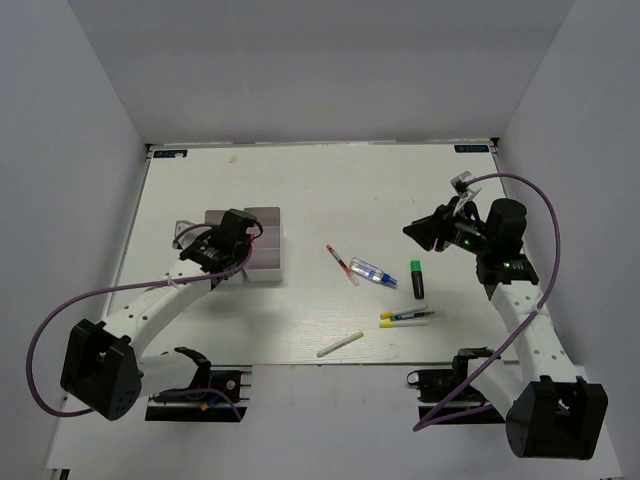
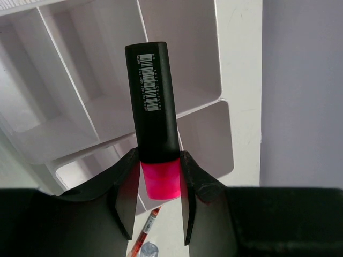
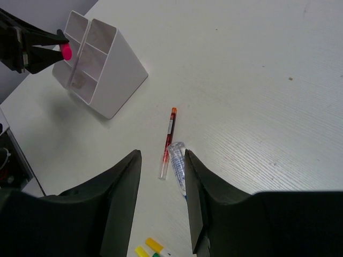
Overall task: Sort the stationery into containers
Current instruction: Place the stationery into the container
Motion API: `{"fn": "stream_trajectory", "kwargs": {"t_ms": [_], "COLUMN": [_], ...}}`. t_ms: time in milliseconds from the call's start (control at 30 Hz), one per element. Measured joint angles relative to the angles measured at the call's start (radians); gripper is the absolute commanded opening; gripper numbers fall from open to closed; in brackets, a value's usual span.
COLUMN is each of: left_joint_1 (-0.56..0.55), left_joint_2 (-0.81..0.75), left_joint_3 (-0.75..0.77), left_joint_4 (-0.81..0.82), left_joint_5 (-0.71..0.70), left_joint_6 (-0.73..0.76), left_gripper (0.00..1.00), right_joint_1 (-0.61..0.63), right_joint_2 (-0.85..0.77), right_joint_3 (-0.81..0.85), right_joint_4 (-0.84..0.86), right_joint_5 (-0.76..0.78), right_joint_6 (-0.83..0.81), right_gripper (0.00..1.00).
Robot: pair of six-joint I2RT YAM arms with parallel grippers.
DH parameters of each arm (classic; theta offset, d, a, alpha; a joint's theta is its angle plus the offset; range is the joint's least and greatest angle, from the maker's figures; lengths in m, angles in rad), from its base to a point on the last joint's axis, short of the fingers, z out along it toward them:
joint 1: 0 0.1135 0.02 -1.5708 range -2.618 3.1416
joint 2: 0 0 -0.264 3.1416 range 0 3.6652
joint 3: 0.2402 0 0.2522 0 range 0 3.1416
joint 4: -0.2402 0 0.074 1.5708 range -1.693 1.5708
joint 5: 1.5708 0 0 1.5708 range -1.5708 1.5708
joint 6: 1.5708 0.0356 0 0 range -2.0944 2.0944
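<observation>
My left gripper (image 2: 156, 198) is shut on a black highlighter with a pink end (image 2: 155, 118), held above the white compartment bins (image 2: 80, 128). In the top view the left gripper (image 1: 228, 243) hovers over the bins (image 1: 268, 250). My right gripper (image 3: 163, 203) is open and empty, raised at the right (image 1: 432, 230). On the table lie a red pen (image 1: 341, 264), a clear-blue tube (image 1: 372, 272), a black highlighter with a green tip (image 1: 416, 278), two yellow-capped markers (image 1: 405, 318) and a white stick (image 1: 340, 344). The right wrist view shows the pen (image 3: 168, 142) and the tube (image 3: 178, 160).
Grey walls enclose the white table (image 1: 330, 190) on three sides. Purple cables loop from both arms. The arm bases and black clamps sit at the near edge (image 1: 200, 385).
</observation>
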Motion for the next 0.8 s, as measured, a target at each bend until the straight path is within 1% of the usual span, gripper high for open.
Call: {"fn": "stream_trajectory", "kwargs": {"t_ms": [167,333,367,467,500,533,633,767,800], "left_joint_1": [0.037,0.071,0.076,0.091,0.095,0.099,0.109,0.119,0.121], "left_joint_2": [-0.001,-0.001,0.000,0.000,-0.001,-0.001,-0.001,-0.012,-0.018], "left_joint_3": [-0.029,-0.053,-0.055,-0.058,-0.061,-0.064,-0.076,-0.094,-0.100], "left_joint_4": [0.049,0.082,0.084,0.096,0.101,0.104,0.110,0.125,0.128], "left_joint_5": [0.055,0.105,0.112,0.133,0.138,0.144,0.164,0.183,0.185], "left_joint_6": [-0.002,-0.005,-0.005,-0.005,-0.006,-0.006,-0.007,-0.007,-0.007], "left_gripper": [0.00,0.08,0.08,0.18,0.25,0.28,0.30,0.30,0.32], "right_joint_1": [-0.032,-0.046,-0.047,-0.053,-0.055,-0.056,-0.058,-0.064,-0.065], "right_joint_2": [-0.005,-0.007,-0.008,-0.009,-0.009,-0.009,-0.011,-0.011,-0.011], "right_joint_3": [-0.001,-0.005,-0.008,-0.014,-0.014,-0.015,-0.015,-0.015,-0.015], "right_joint_4": [0.000,0.001,0.002,0.003,0.003,0.004,0.006,0.007,0.008], "right_joint_5": [-0.016,-0.025,-0.028,-0.036,-0.039,-0.041,-0.045,-0.049,-0.050], "right_joint_6": [0.004,0.008,0.009,0.013,0.014,0.016,0.018,0.019,0.019], "right_gripper": [0.44,0.44,0.44,0.44,0.44,0.44,0.44,0.44,0.44]}}
